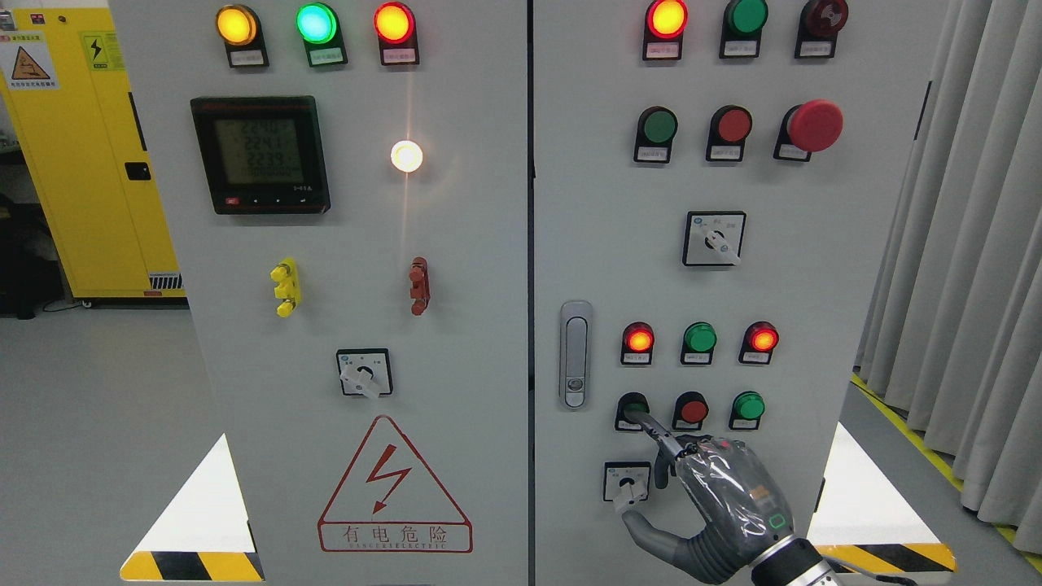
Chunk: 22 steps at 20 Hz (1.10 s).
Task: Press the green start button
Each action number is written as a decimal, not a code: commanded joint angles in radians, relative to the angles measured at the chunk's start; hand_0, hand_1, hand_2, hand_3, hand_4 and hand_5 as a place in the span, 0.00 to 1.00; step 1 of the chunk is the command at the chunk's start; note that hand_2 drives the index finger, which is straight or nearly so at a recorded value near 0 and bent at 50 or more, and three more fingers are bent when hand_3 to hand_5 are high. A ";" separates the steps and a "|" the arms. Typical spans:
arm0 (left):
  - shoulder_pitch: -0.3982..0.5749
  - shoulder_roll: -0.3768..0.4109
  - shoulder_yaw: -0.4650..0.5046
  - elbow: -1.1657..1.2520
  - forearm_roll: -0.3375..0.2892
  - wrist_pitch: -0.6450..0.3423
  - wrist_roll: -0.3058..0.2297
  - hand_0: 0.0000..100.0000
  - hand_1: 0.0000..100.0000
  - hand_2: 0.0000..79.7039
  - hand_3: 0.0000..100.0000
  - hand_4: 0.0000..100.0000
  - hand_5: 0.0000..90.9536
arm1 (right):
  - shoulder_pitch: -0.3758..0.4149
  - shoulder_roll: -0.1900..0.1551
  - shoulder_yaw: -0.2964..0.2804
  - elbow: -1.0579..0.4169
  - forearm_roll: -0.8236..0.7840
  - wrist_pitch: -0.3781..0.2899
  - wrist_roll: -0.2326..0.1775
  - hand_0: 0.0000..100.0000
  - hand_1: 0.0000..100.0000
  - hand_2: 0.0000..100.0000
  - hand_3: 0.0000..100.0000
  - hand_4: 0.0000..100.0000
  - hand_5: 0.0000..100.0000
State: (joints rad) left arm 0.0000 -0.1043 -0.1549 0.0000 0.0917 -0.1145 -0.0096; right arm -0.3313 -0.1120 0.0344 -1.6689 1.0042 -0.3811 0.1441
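Reaching up-left with our right hand, index extended and the other fingers curled, gripping nothing, we put its tip at the green button, leftmost in the panel's lower-right row.

One view only — the head camera faces the cabinet nearly square-on and close, its two doors filling most of the frame. A yellow locker shows at nine to ten o'clock, curtains at three o'clock.
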 commanded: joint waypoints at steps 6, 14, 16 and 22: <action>-0.029 0.000 0.000 -0.026 0.000 -0.001 -0.004 0.12 0.56 0.00 0.00 0.00 0.00 | 0.005 0.005 -0.008 -0.002 -0.007 0.007 -0.009 0.35 0.58 0.00 0.69 0.70 0.61; -0.029 0.000 0.000 -0.026 0.000 -0.001 -0.004 0.12 0.56 0.00 0.00 0.00 0.00 | 0.124 0.020 0.002 -0.109 -0.242 -0.001 -0.003 0.40 0.56 0.00 0.69 0.68 0.57; -0.029 0.000 0.000 -0.026 -0.001 -0.001 -0.004 0.12 0.56 0.00 0.00 0.00 0.00 | 0.144 0.017 0.009 -0.115 -0.313 -0.002 0.000 0.39 0.56 0.00 0.69 0.69 0.56; -0.029 0.000 0.000 -0.026 -0.001 -0.001 -0.004 0.12 0.56 0.00 0.00 0.00 0.00 | 0.198 0.020 0.055 -0.175 -0.755 0.011 0.107 0.39 0.56 0.00 0.26 0.25 0.18</action>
State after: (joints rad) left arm 0.0000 -0.1043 -0.1549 0.0000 0.0916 -0.1143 -0.0132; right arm -0.1880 -0.0986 0.0401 -1.7547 0.5604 -0.3797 0.1916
